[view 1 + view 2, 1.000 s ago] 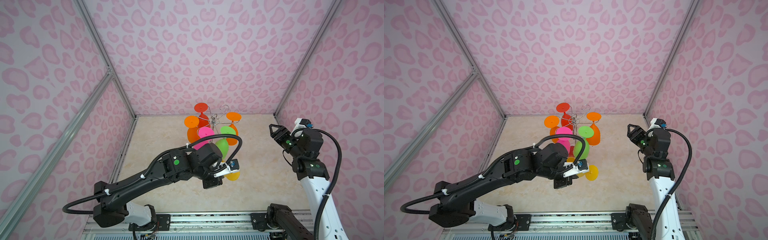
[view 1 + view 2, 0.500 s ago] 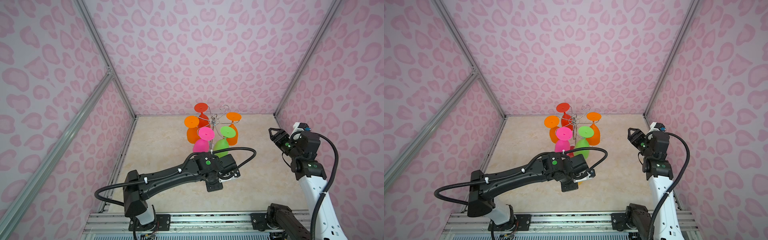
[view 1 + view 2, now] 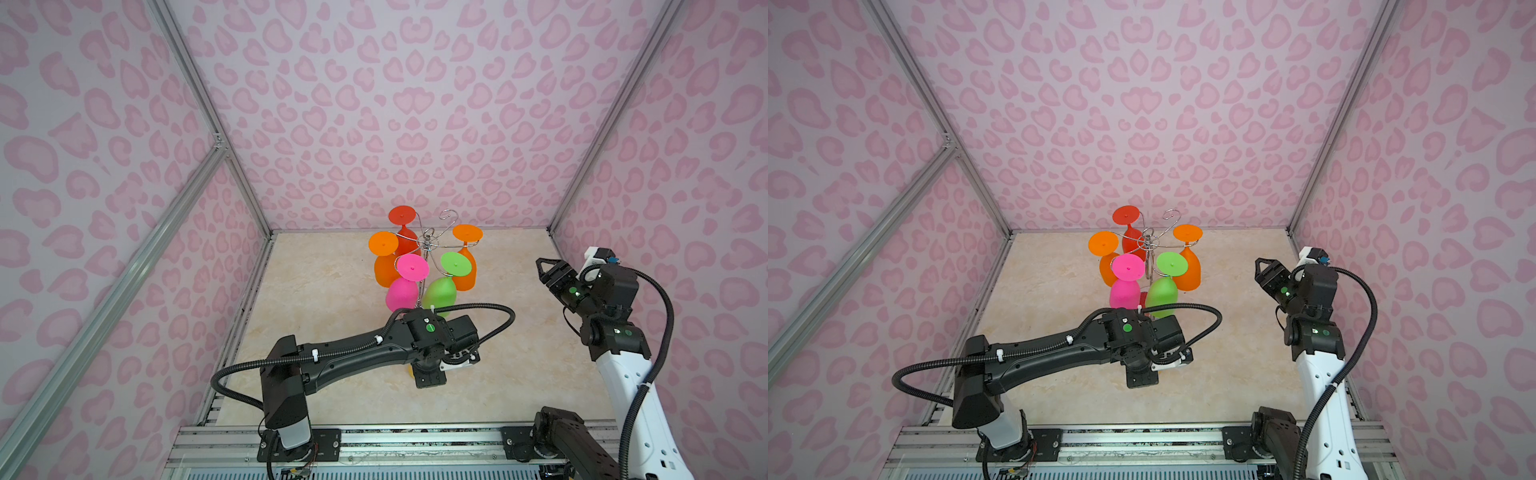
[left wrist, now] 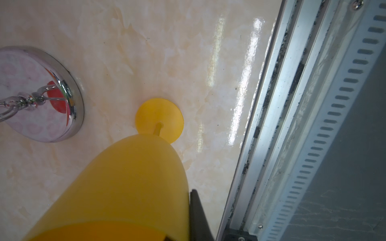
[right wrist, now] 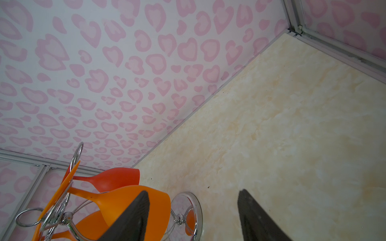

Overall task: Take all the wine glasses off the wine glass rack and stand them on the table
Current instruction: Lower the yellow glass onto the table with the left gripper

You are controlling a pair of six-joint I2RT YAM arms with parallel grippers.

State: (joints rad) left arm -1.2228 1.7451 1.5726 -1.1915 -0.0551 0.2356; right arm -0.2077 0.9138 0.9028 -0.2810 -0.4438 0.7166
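I've got the left gripper [image 3: 430, 375] pointing down near the front of the table [image 3: 332, 291], pinched onto the bowl of the yellow wine glass [image 4: 125, 187]; the glass is upright, foot [image 4: 159, 119] down at the tabletop; it's off the wine glass rack [image 3: 427, 242], beside the mirrored base [image 4: 71, 104] but apart from it; red, two orange, pink and green glasses hang from the hooks; right gripper [image 5: 193, 192] is raised off to the right, jaws spread, nothing between them, facing the rack.
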